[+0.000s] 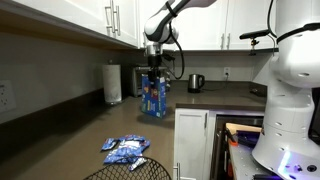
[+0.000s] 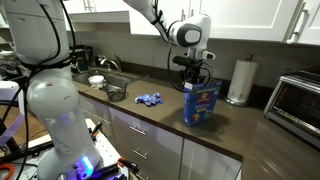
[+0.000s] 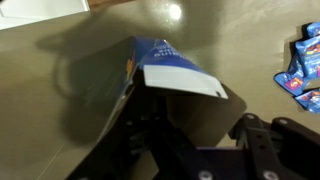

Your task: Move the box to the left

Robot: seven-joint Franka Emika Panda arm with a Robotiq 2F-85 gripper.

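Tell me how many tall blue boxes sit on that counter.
1. The blue box stands on the dark counter, near the paper-towel roll, with the gripper at its top. The small blue packets further along are not boxes. None looks hidden.

Exterior views face the counter point(image 1: 60, 135) from different sides, sharing the box point(image 1: 153, 98); the wrist view looks down close.

A kitchen is shown. A dark countertop point(image 2: 250, 138) is carried by white lower cabinets point(image 2: 140, 135). White upper cabinets point(image 1: 70, 20) with bar handles are hung above a plain beige wall point(image 1: 50, 75), on which an outlet point(image 1: 5, 97) is mounted. Overhead light is reflected as a bright glare point(image 3: 175, 12) on the counter.
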